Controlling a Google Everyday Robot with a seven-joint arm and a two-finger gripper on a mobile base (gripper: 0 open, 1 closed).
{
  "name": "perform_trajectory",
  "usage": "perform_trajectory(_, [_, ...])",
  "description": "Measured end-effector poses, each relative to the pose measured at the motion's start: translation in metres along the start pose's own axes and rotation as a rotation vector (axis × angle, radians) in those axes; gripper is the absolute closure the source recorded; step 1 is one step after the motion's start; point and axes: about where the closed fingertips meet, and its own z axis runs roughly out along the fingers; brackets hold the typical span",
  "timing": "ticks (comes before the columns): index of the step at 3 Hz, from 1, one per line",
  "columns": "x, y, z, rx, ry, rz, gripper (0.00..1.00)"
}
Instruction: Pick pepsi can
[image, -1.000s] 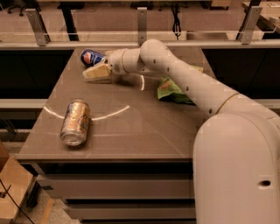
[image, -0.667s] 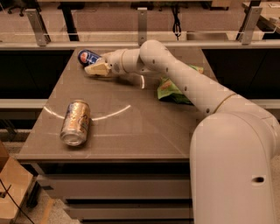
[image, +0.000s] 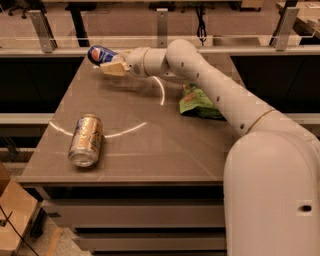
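The pepsi can (image: 100, 53) is dark blue with a red-white-blue logo. It is at the far left of the table (image: 150, 150), tilted and raised off the tabletop. My gripper (image: 109, 63) reaches in from the right on the white arm (image: 210, 85) and is shut on the can, its tan fingers (image: 115, 69) holding the can's lower end.
A gold can (image: 86, 140) lies on its side at the front left of the table. A green chip bag (image: 199, 102) lies right of centre, under the arm. A rail with posts (image: 162, 27) runs behind the table. A cardboard box (image: 12, 220) stands on the floor at lower left.
The gripper has closed on the pepsi can and lifted it up and slightly left, off the tabletop. The gold can and green bag have not moved.
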Motion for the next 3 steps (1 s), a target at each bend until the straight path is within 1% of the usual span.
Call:
perform_trajectory(1, [-0.049, 0.004, -0.018, -0.033, -0.080, -0.074, 1.00])
perform_trajectory(2, [-0.108, 0.012, -0.045, -0.066, -0.099, -0.212, 1.00])
perform_trajectory(3, [-0.108, 0.012, -0.045, -0.067, -0.099, -0.212, 1.00])
